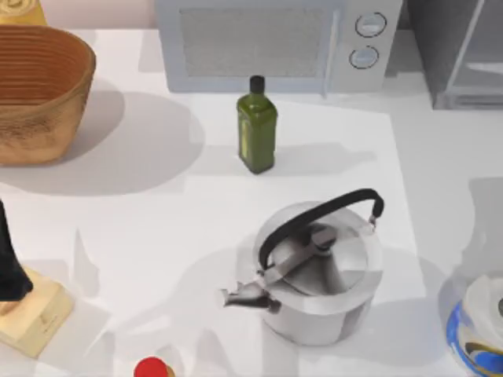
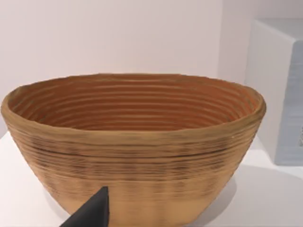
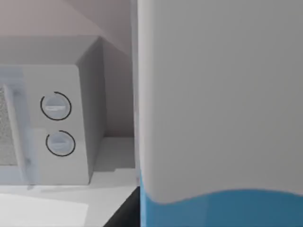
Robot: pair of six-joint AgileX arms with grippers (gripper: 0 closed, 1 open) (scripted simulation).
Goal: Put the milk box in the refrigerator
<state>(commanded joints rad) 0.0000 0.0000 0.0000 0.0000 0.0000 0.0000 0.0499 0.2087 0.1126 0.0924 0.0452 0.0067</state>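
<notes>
The milk box [image 3: 218, 113], white above a blue band, looms right before the right wrist camera, its top at the table's right edge [image 1: 481, 326] from above. Beyond it stand the microwave [image 3: 52, 127] and, at the back right, the refrigerator [image 1: 460, 47]. I cannot tell either claw's state. The left arm [image 1: 9, 259] sits at the left edge, facing the wicker basket [image 2: 132, 142].

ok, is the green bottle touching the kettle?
Apart. The top view shows bare table between the green bottle and the kettle.
</notes>
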